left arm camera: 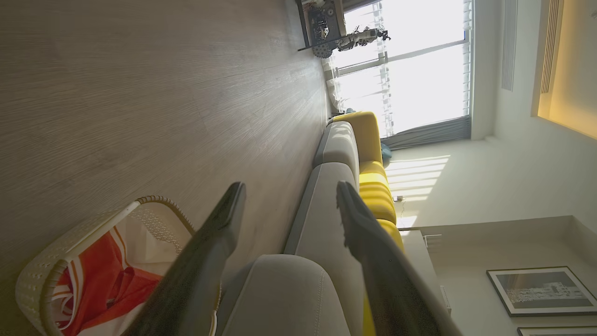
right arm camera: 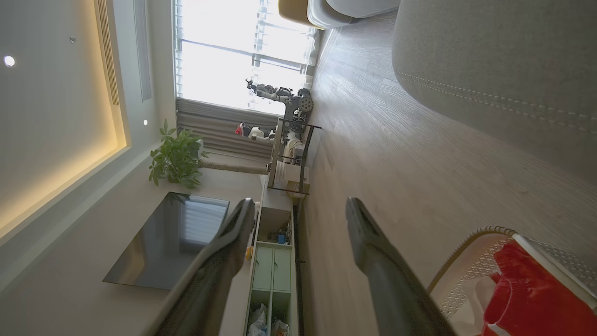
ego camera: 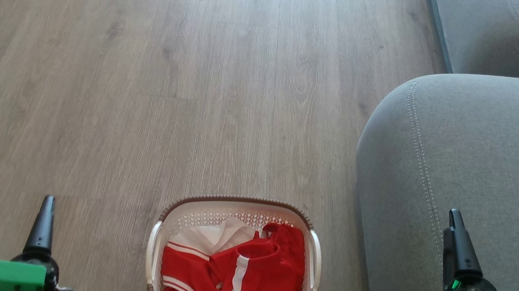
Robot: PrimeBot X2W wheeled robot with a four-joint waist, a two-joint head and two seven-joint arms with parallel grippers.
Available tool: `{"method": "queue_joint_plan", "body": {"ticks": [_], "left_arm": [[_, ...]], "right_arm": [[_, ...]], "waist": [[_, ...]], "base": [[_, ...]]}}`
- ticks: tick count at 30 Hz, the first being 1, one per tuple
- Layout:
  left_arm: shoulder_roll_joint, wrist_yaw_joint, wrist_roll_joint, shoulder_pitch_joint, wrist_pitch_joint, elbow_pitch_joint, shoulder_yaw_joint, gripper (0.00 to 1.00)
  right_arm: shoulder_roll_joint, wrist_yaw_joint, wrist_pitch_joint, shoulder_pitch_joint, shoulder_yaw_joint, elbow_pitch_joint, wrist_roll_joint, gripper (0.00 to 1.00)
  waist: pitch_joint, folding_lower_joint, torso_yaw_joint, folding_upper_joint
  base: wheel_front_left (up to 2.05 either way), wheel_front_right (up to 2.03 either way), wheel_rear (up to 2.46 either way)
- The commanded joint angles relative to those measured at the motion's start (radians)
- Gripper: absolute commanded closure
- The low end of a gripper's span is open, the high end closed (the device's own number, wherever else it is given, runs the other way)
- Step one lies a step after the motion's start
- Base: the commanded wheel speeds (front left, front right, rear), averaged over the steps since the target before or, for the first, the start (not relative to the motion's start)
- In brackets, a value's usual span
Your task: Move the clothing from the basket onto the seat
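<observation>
Left claw [left arm camera: 290,189], right claw [right arm camera: 301,205] spread empty; clothing [ego camera: 248,275] in basket [ego camera: 240,199]; left wrist view: yellow cushions [left arm camera: 380,196].

Head downward, wrists sideways, basket [ego camera: 240,198] shared

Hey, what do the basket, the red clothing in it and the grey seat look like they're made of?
The basket looks like moulded cream plastic, judging by its perforated wall; the brown rim has a woven look, possibly plastic too. The clothing seems a smooth synthetic fabric with a slight sheen, red with white stripes. The seat appears upholstered in matte grey cloth, double-stitched along the edge.
</observation>
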Motion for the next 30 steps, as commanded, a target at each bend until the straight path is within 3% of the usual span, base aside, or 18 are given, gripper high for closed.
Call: {"method": "queue_joint_plan", "body": {"ticks": [1, 30], "left_arm": [[0.009, 0.004, 0.024, -0.012, -0.010, -0.042, 0.003, 0.00], [0.019, 0.033, 0.532, 0.010, -0.096, -0.076, -0.082, 0.00]], "right_arm": [[-0.008, 0.000, -0.008, -0.023, -0.018, -0.041, -0.035, 0.00], [0.059, 0.000, -0.015, 0.010, -0.090, -0.084, -0.528, 0.00]], "waist": [[0.000, 0.0000, 0.000, 0.0000], [-0.011, 0.0000, 0.006, 0.0000]], "base": [[0.00, 0.00, 0.00], [0.00, 0.00, 0.00]]}}
